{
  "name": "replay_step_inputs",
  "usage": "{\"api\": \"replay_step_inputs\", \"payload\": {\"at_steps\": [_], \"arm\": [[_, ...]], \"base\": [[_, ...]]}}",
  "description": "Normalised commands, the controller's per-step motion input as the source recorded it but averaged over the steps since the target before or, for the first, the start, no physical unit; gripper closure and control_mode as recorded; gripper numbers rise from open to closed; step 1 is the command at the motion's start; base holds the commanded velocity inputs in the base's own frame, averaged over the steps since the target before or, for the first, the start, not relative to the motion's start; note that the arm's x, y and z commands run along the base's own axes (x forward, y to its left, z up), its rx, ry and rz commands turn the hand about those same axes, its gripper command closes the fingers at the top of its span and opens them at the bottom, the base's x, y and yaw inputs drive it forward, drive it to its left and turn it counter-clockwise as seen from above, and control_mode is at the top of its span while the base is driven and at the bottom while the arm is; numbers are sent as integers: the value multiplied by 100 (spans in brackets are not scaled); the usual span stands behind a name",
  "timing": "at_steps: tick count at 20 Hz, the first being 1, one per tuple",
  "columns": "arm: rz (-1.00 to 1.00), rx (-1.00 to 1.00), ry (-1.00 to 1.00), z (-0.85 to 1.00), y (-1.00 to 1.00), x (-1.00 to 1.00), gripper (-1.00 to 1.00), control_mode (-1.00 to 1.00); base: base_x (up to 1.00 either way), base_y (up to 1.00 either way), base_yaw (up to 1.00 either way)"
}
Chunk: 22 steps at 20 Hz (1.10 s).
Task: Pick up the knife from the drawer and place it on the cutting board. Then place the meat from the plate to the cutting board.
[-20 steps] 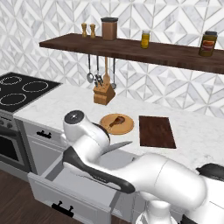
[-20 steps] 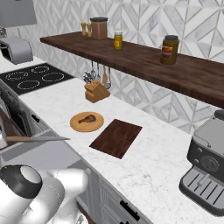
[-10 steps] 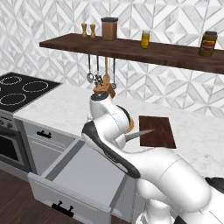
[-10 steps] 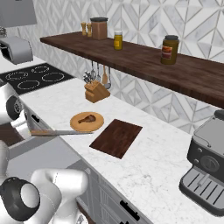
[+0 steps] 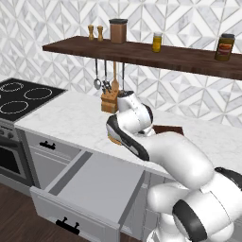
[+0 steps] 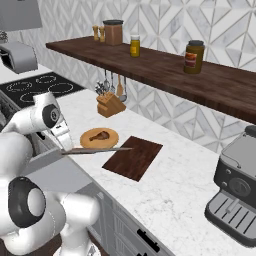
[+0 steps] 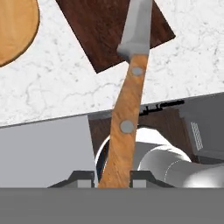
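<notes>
gripper (image 7: 113,180): clamped on the wooden handle of the knife (image 7: 127,113); in the hand view the handle rises from between the two dark finger tips.

just changed: a second ago the arm was bent low over the open drawer (image 5: 90,184); half a second ago the knife was already lifted toward the counter; now it hangs above the counter edge with its blade reaching over the cutting board (image 6: 134,156). The drawer tray lies bare.

meaning for the task: the pick from the drawer looks done and the carry nearly so; lowering and letting go on the board is still to do.

knife, axis and heading: long axis close to level, pointing across the counter edge in the right base view; handle end at the gripper, tip pointing away from the arm toward the cutting board. The tip is above the middle part of the board, not touching it as far as I can tell.

plate (image 6: 111,135): just left of the cutting board, apart from it.

meat (image 6: 100,135): on the plate, untouched.
</notes>
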Motion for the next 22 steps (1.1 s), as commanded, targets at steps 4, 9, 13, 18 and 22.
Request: {"api": "replay_step_inputs", "payload": {"at_steps": [4, 9, 13, 18, 22], "arm": [[24, -18, 23, -38, -74, 44, 100, -100], [33, -4, 20, -23, -97, 28, 100, -100], [37, 0, 20, -11, -80, 24, 100, -100], [35, 0, 7, -17, -76, 18, 100, -100], [27, 3, 0, -25, -81, 13, 100, -100]], "base": [[0, 0, 0], [0, 0, 0], [0, 0, 0], [0, 0, 0], [0, 0, 0]]}}
